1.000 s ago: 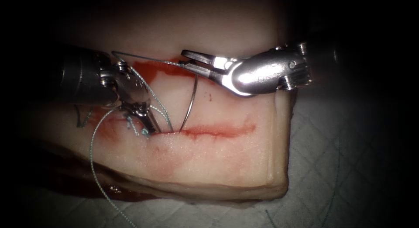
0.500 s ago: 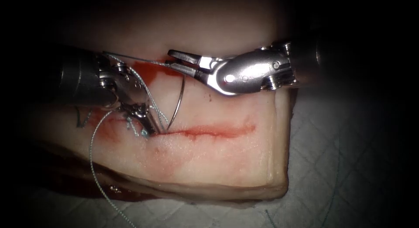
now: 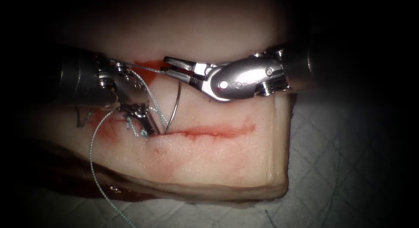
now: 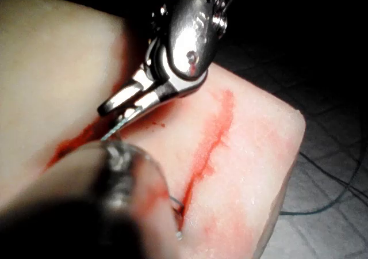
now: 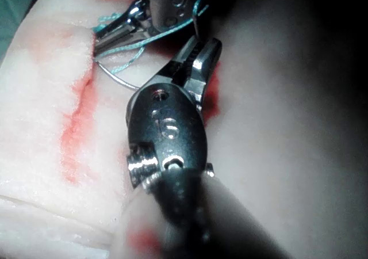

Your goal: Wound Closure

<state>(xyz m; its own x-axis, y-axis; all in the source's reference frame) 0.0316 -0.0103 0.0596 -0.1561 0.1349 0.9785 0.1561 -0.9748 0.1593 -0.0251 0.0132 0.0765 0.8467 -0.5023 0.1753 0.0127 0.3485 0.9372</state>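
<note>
**stitchfan:** Slid left since a second ago, carrying its load along: the shiny steel right needle driver (image 3: 164,65), now hovering over the far side of the tissue, well left of where it was. Same story for the thin curved steel needle (image 3: 178,102), its point now down at the left end of the long red cut (image 3: 218,131). Anyone got tips for this bit?

**benchrat:** Looks clamped on the needle close to its thread end, with just a sliver of daylight out toward the tips. So plenty of free curve hanging toward the near side. Can't tell whether the point is actually in the pale slab of pork tissue (image 3: 209,167) or only resting on the cut's line.

**stitchfan:** And the other one, the dull metal left needle driver (image 3: 152,129)?

**benchrat:** Parked nose-down at the cut's left end, right beside the needle's point and the little knotted stitches (image 3: 131,124). No telling whether clamped or parted, or holding anything.

**stitchfan:** Crowded in there.

**benchrat:** Yep. Probably best to keep that grip firm so the curve doesn't twist. Worth keeping the point off the left tool too. Also watching the grey-green braided thread (image 3: 92,143), draped over the left tool's wrist and looping off the near-left edge, an easy snag. Bit of red fluid (image 3: 146,63) smeared on the far side, so slippery footing there, at a guess.
</note>
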